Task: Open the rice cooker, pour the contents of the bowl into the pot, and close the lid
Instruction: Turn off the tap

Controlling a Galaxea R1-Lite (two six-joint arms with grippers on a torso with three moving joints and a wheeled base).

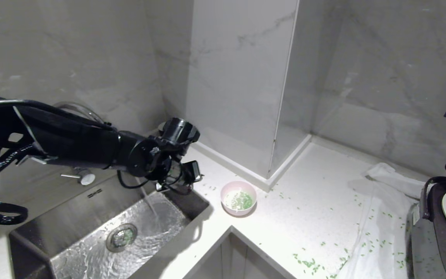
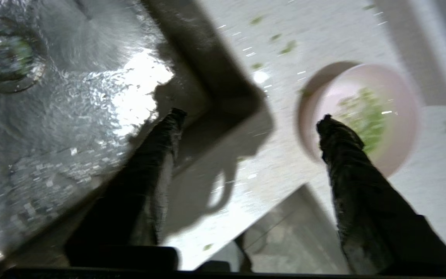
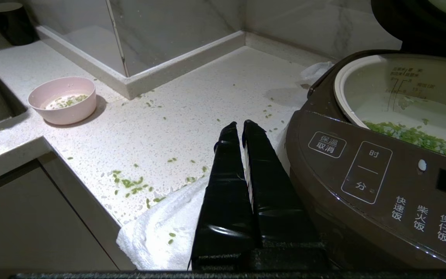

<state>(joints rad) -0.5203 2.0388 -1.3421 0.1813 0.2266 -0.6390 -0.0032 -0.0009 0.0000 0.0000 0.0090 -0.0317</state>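
The pale pink bowl stands upright on the white counter by the sink's corner, with a few green contents in it. My left gripper hangs open and empty over that corner. One of its fingers shows in front of the bowl, apart from it. At the right edge the rice cooker stands with its lid raised. Green contents lie in the pot. My right gripper is shut and empty beside the cooker's front.
Water runs into the steel sink under my left arm. A white towel lies under and beside the cooker. Green grains are scattered over the counter and towel. A marble column stands behind the bowl.
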